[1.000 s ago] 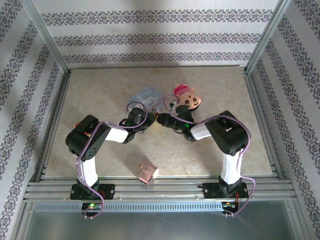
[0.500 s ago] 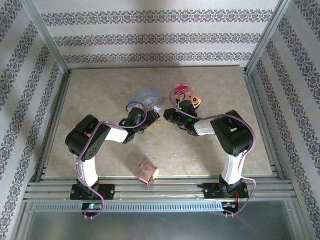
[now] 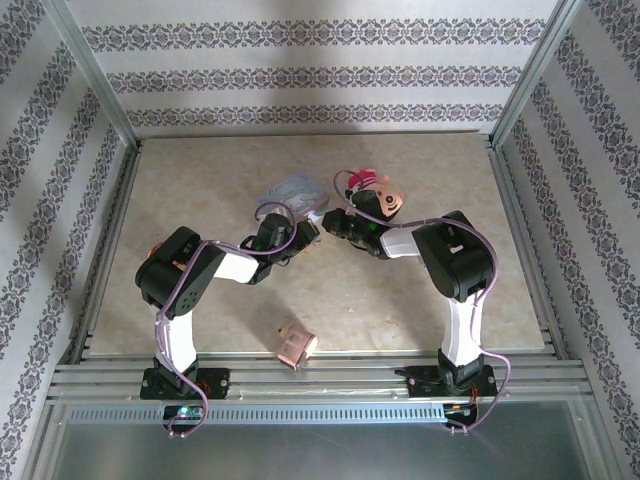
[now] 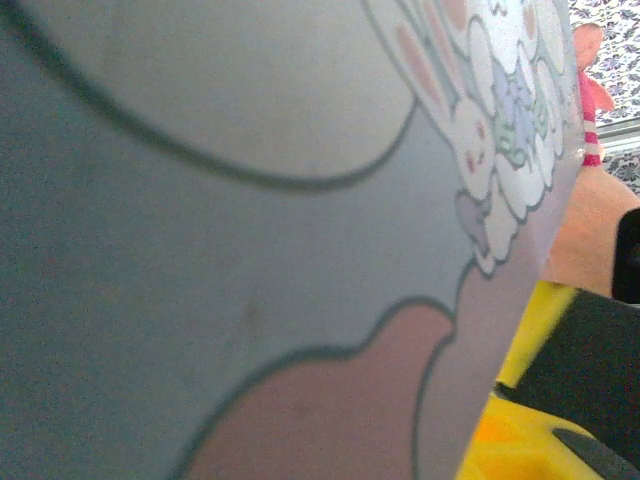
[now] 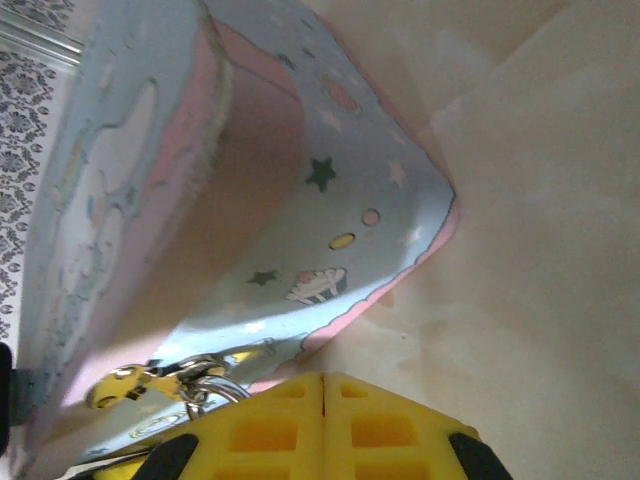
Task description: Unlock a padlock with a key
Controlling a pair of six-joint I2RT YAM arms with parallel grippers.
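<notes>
Yellow right gripper (image 5: 322, 392): jaws pressed together, nothing seen betw. them. Just ahead & left of them sits the tiny padlock (image 5: 205, 374). Only its silvery loops are clear, w/ a brassy piece (image 5: 117, 386) beside it, both against the lower edge of the pale-blue tin (image 5: 330, 180). Tin fills the space straight ahead, resting on the beige surface (image 5: 530, 200). Left gripper (image 3: 303, 231) faces the right one, just beside the tin; can't tell its jaws' state. Pink toy (image 3: 375, 193) just beyond the right wrist. Copper box (image 3: 295, 343) well apart, back by the arm bases.
</notes>
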